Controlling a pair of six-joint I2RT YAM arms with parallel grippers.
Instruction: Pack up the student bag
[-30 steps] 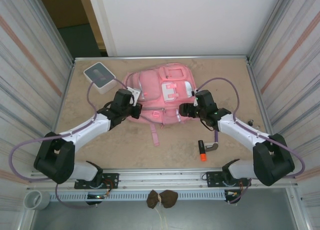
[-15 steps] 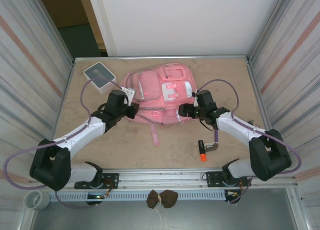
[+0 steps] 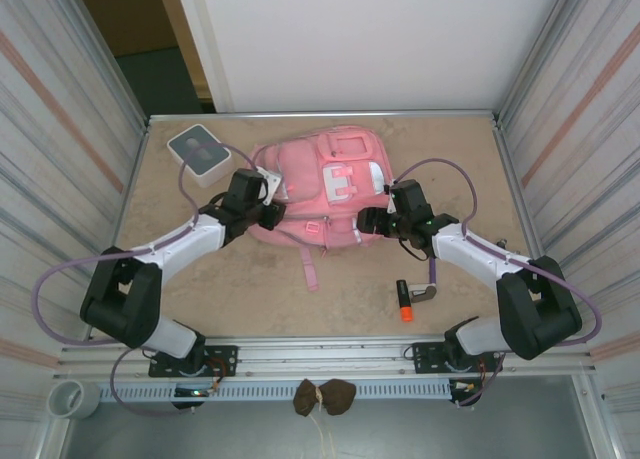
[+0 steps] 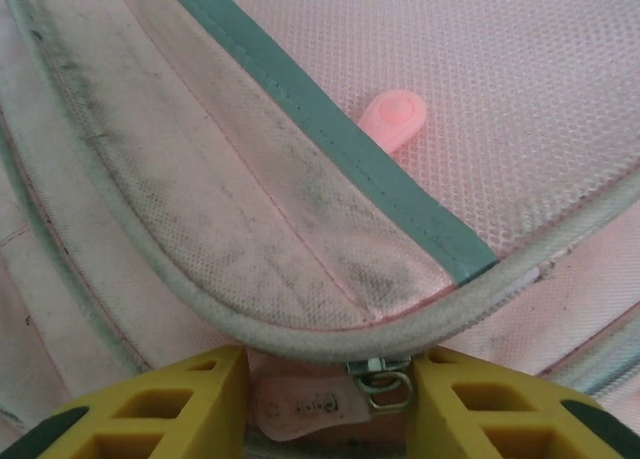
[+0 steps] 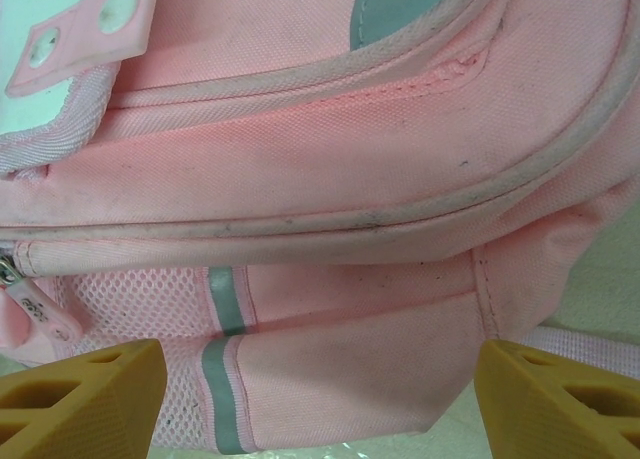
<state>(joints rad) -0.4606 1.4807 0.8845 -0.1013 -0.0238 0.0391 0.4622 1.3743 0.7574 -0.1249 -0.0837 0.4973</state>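
The student bag (image 3: 320, 184), a pink backpack with white patches, lies flat at the back middle of the table. My left gripper (image 3: 270, 217) is at its near left edge. In the left wrist view its yellow fingers (image 4: 200, 399) stand apart, open, on either side of a pink zip pull (image 4: 305, 407) and its metal slider; neither pad presses the pull. My right gripper (image 3: 365, 221) is at the bag's near right edge. Seen from the right wrist, this gripper (image 5: 322, 399) is open wide and straddles the bag's lower pocket corner (image 5: 380, 369).
A small grey-and-white square box (image 3: 198, 151) sits at the back left, close to the left arm. An orange-and-black marker (image 3: 403, 301) and a small grey item (image 3: 425, 293) lie near the front right. A pink strap (image 3: 310, 269) trails toward the front. Metal walls close both sides.
My left gripper has opened off the zip pull, and its arm has shifted a little toward the back right along the bag's edge. The right arm has stayed put.
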